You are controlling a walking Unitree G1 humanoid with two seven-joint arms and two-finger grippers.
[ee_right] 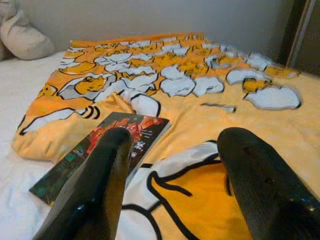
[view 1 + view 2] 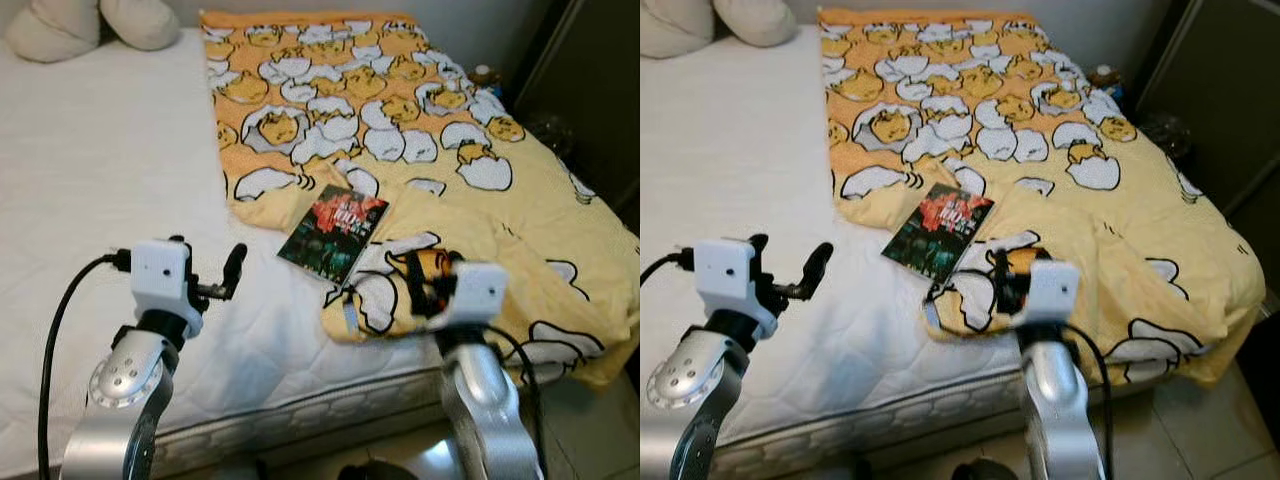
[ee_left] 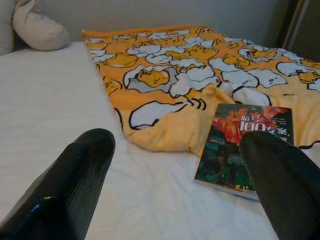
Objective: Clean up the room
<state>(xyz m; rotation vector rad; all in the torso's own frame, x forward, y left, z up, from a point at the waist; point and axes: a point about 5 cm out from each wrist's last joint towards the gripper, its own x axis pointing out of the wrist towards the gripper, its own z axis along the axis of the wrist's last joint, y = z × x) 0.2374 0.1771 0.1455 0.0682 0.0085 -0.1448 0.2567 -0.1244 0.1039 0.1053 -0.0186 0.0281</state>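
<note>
Book (image 2: pixel 333 232) lies on bed (image 2: pixel 110 180), overlapping blanket (image 2: pixel 420 120) edge.

You see two silver metal arms, each topped by a white boxy wrist housing. The left gripper (image 2: pixel 233 270) and right gripper (image 2: pixel 418 282) have long, glossy black fingers. Black cables loop beside both arms; screws ring the left arm's round joint.
</note>
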